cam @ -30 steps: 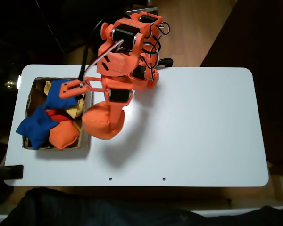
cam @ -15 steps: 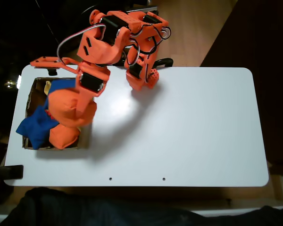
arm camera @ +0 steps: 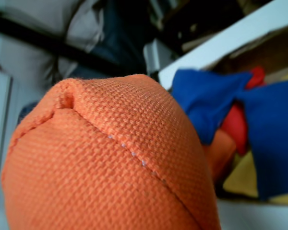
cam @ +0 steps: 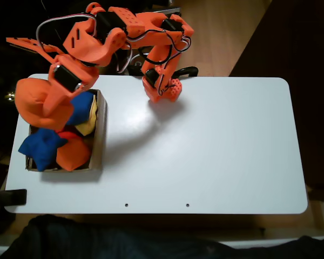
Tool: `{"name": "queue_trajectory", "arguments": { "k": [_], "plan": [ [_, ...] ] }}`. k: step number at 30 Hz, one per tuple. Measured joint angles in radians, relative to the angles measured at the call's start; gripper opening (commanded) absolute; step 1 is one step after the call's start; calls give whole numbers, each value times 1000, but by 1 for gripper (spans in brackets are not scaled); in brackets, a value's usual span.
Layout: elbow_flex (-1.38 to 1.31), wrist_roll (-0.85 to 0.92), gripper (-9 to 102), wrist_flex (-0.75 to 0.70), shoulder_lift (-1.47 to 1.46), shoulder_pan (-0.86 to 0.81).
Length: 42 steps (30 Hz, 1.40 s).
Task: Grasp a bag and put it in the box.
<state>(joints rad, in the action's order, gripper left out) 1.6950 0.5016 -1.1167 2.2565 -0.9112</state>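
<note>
In the fixed view my gripper (cam: 45, 86) is shut on an orange bag (cam: 40, 103), which hangs over the far-left end of the brown cardboard box (cam: 101, 132). The bag overhangs the box's left wall and the table's left edge. A second orange bag (cam: 73, 154) lies in the box's near corner. In the wrist view the held bag (arm camera: 110, 163) is very close to the lens, with the box's (arm camera: 273, 48) contents behind it at the right. My fingertips are hidden by the bag.
Blue beanbags (cam: 41, 148) (cam: 82, 107), a yellow one (cam: 89, 123) and a red patch (cam: 69, 135) lie in the box. The arm's base (cam: 163, 89) stands at the white table's (cam: 216, 151) back edge. A person's dark clothing (cam: 97, 237) is along the front.
The arm has swung left and lifted, carrying the orange bag from beside the box's right wall, across the box, to above its far-left end.
</note>
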Motion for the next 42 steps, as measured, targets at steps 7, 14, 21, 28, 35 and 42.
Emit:
{"name": "queue_trajectory", "arguments": {
  "k": [7, 14, 21, 28, 35, 42],
  "plan": [
    [-63, -2, 7, 9, -120, -84],
    [-106, -2, 7, 9, -212, -147],
    [-127, 0, 7, 0, -295, -184],
    [-222, 0, 8, -77, -407, -215],
    [-233, 0, 8, -112, -454, -229],
    [-242, 9, 7, -175, -502, -230]
  ]
}}
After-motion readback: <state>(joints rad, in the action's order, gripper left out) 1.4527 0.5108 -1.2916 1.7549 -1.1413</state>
